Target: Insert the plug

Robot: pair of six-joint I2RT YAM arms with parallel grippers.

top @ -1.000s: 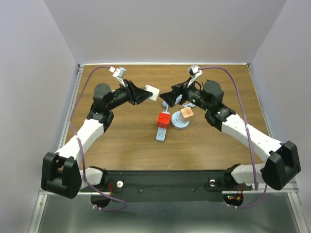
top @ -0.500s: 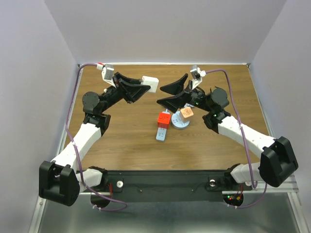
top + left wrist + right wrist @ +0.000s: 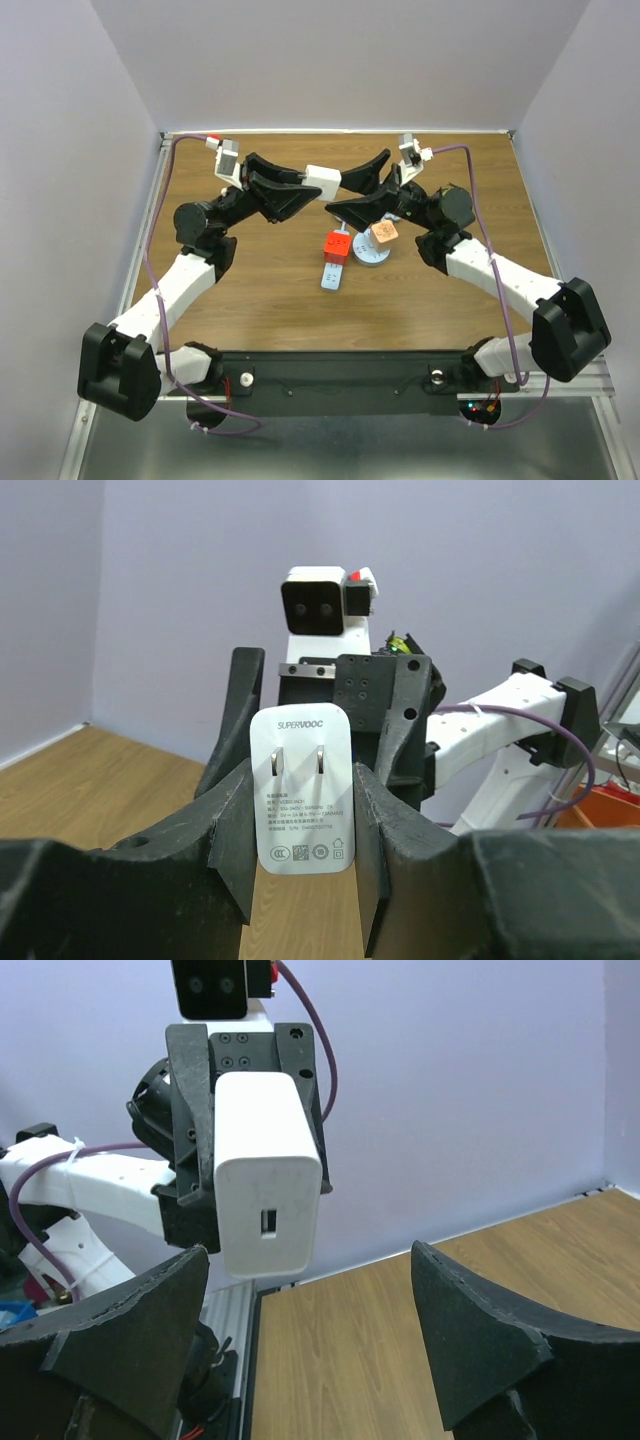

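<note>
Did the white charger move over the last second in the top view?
Yes. Held in the left end effector, the white charger shifted right and slightly up the picture. It is now more nearly in line with the stationary red block.

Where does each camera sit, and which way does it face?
Top external: above, behind the bases, looking down at the brown wooden table; left arm and right arm both show.
Left wrist: wrist-mounted, looks along left jaws, shut on the white rectangular plastic charger, toward the right arm.
Right wrist: wrist-mounted, looks between open right jaws toward the left arm.
Shared: both wrist views show the charger, opposite faces.
</note>
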